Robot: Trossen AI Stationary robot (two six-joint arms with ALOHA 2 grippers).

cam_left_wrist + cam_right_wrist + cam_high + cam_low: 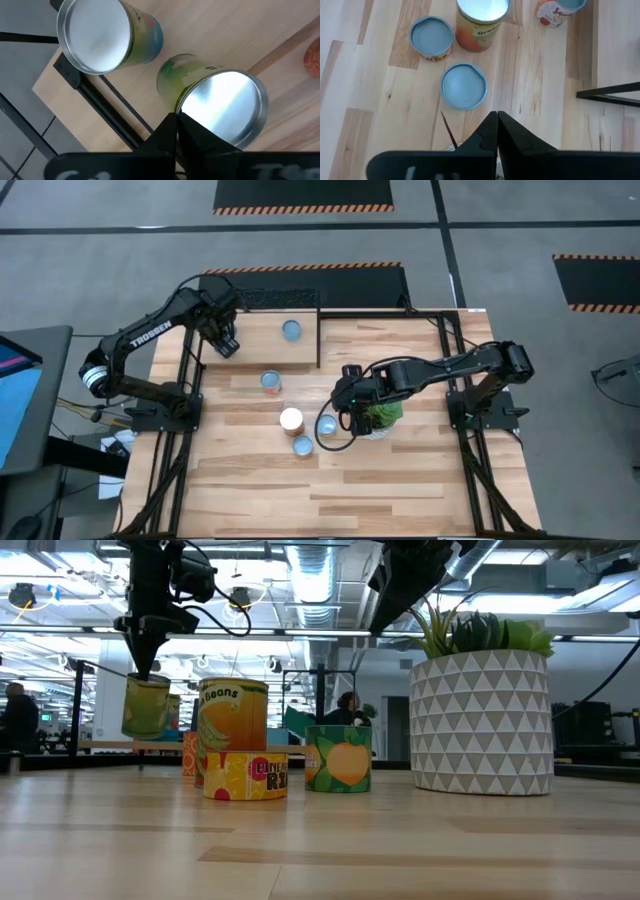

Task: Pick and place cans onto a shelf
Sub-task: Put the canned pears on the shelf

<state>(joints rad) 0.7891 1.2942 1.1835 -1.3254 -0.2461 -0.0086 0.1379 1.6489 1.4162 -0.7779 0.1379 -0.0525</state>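
Plank-wood table (400,480), pale and faintly grained, seen from above. At its 11 o'clock corner sits the shelf (262,345), a flat light-wood rectangle edged by thin black metal bars.

Left gripper (176,119): fingers pressed together, pinching the thin rim of a green-labelled can (220,107), a smooth cylinder with a shiny silvery round top. In the low view this can (146,705) hangs clear of the surface beneath the gripper (142,668). Just beside it on the shelf stands a second can (105,35) with a matte silvery top and a green-and-blue label. A pale-blue-topped can (291,330) stands near the shelf's 12 o'clock edge.

Right gripper (497,117): fingers closed against each other, holding nothing, poised above the table near its centre, at 9 o'clock of the potted plant (482,710), whose white pot carries a grey triangle pattern.

Loose cans on the table: a tall orange-labelled can (482,22) with a bright top; two low cans with pale-blue lids, one (464,85) nearest the right gripper, the other (431,38) beside it; and an orange-and-white can (271,381) toward the shelf.
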